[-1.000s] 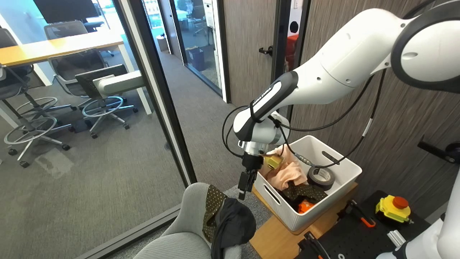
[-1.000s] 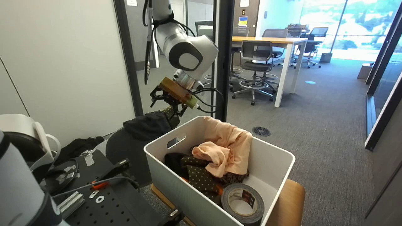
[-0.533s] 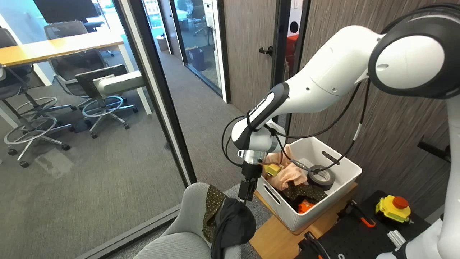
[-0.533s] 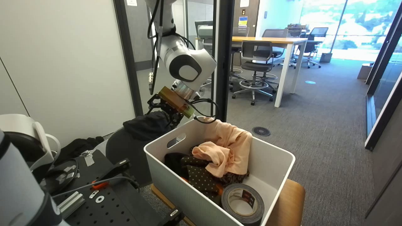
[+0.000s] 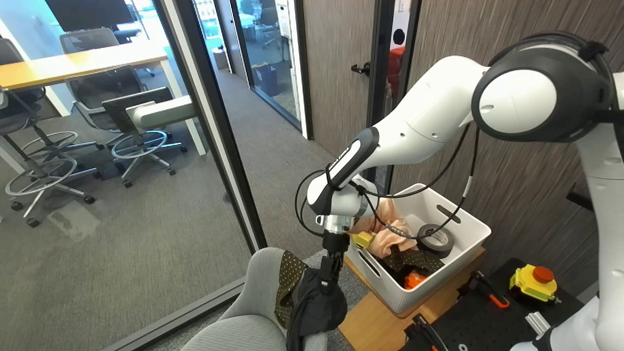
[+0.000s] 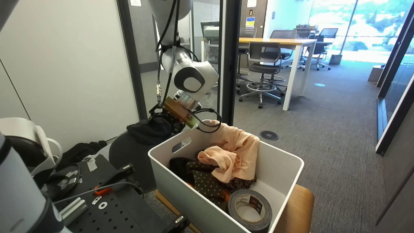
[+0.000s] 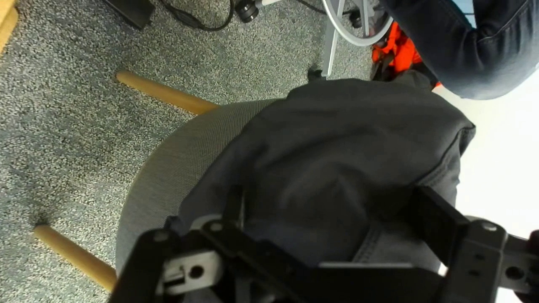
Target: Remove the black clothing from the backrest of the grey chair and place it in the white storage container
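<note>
The black clothing (image 5: 317,312) hangs over the backrest of the grey chair (image 5: 261,280). It also shows in an exterior view (image 6: 150,131) and fills the middle of the wrist view (image 7: 337,126). A brown dotted cloth (image 5: 290,273) lies on the backrest beside it. My gripper (image 5: 325,282) points down at the top of the clothing. In the wrist view its fingers (image 7: 328,198) are wide apart, with clothing between them; I cannot tell whether they touch it. The white storage container (image 6: 181,197) stands beside the chair, also seen in an exterior view (image 5: 387,290).
The container holds a peach cloth (image 6: 239,139), a dotted cloth (image 6: 208,187) and a tape roll (image 6: 250,210). A wooden stool (image 6: 299,207) bears it. A black perforated plate (image 6: 106,213) and a yellow stop button (image 5: 534,282) are near the base. A person's leg (image 7: 484,54) shows.
The arm has lowered, bringing my gripper from above the backrest down to the top of the black clothing. The clothing, chair and container have not visibly moved.
</note>
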